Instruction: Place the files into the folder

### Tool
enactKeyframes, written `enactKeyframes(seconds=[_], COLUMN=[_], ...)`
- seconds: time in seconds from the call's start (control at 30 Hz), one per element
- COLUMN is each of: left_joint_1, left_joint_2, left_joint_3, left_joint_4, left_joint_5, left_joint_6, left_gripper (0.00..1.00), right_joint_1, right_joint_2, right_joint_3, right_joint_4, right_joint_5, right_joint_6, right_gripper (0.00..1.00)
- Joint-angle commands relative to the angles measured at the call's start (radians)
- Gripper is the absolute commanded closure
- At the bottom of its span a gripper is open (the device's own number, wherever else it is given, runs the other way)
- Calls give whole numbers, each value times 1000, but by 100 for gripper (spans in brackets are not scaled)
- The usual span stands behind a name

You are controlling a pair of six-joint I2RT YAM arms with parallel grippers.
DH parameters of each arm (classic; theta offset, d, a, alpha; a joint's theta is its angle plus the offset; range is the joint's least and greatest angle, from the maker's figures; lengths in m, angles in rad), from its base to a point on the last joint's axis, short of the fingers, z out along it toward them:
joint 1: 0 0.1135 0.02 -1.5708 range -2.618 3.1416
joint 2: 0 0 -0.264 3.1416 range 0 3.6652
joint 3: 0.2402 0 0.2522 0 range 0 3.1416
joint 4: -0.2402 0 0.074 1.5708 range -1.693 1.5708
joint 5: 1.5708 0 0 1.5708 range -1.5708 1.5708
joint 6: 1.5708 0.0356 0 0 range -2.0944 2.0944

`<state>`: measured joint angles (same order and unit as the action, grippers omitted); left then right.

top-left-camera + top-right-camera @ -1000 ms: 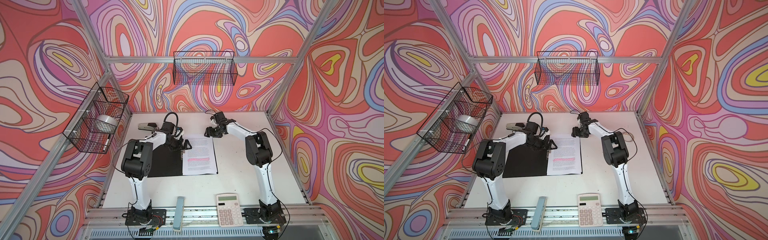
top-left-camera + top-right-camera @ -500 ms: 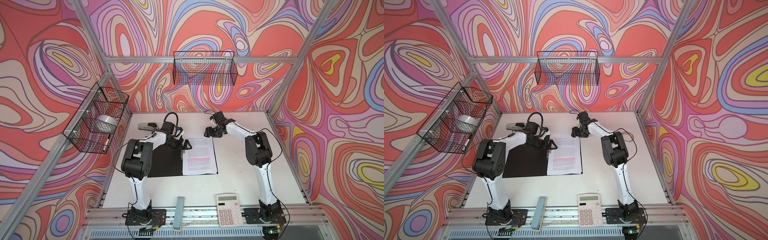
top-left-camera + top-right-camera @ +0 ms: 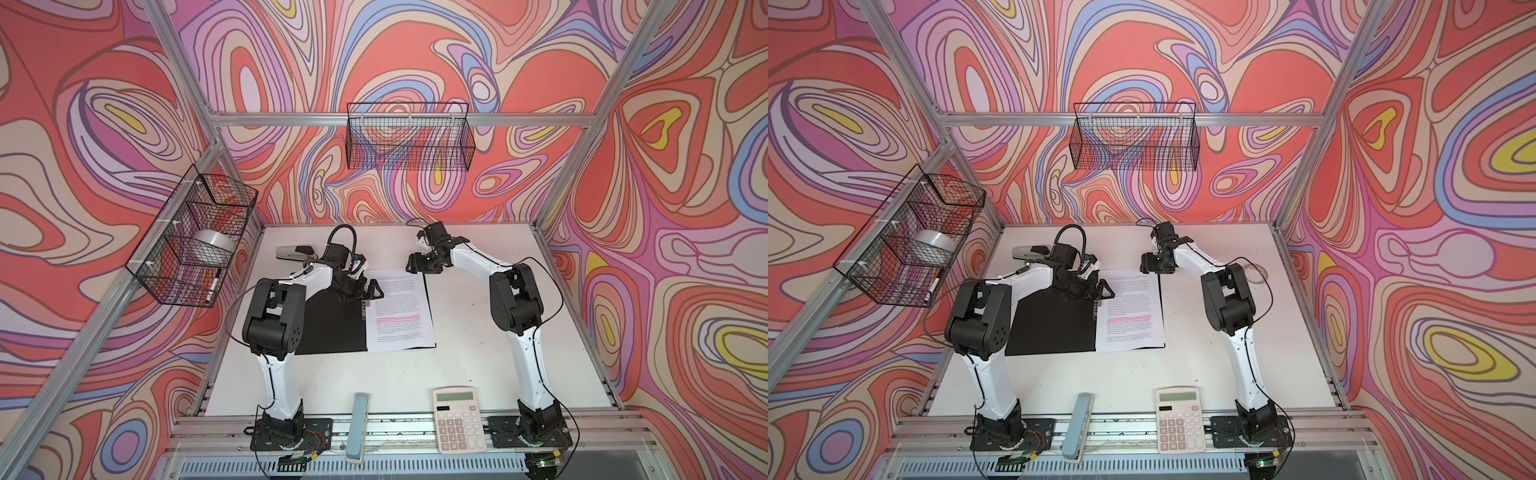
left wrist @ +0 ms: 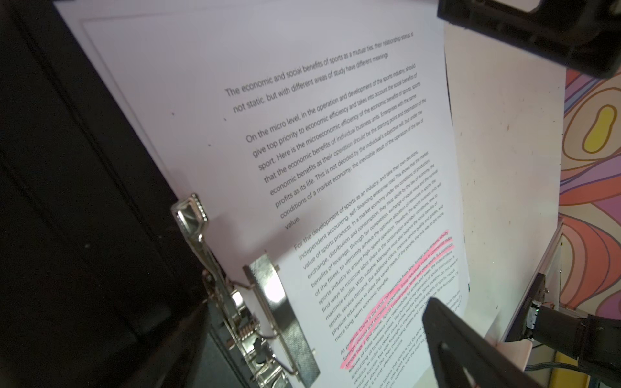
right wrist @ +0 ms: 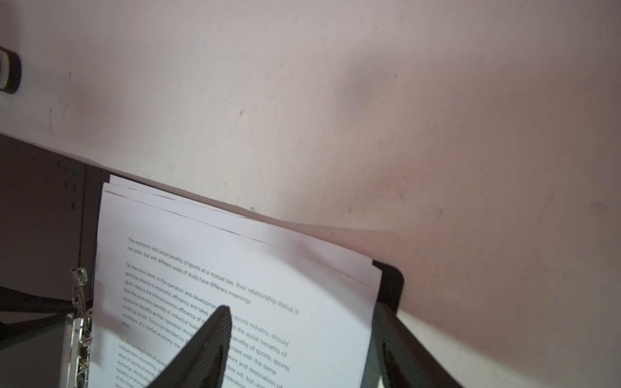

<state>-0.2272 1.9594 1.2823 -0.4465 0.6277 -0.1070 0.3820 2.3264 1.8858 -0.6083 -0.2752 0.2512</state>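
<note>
White calculator at the counter's near edge, open folder flat mid-counter, files on its right half, metal clip resting on their edge, left tool spread wide above the clip, right tool jaws apart over the files' far edge.

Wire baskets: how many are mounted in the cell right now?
2. One wire basket hangs on the left side rail, holding a white bowl; a second wire basket hangs on the back rail. None appears hidden.
</note>
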Motion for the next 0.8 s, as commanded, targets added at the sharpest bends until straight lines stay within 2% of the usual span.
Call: enactKeyframes(seconds=[0.0,0.37,0.57,0.77], left_joint_1=[-1,0,3,3], left_joint_2=[29,-118,-231,-283], left_joint_3=[2,41,31,-5], left_joint_4=[-70,-176,-232,-258], left_joint_5=[-25,-82,-104,-111], left_joint_6=[15,36,39,55], left_gripper=[0,0,0,0], right_joint_1=[7,7,7,9], right_joint_2=[1,-102,-281,-471], right_joint_3=[10,-5,-198,-465], right_joint_4=[-16,-20,7,12], right_joint_5=[27,137,81,-20], right_joint_6=[-12,31,80,146], right_gripper=[29,28,31,34])
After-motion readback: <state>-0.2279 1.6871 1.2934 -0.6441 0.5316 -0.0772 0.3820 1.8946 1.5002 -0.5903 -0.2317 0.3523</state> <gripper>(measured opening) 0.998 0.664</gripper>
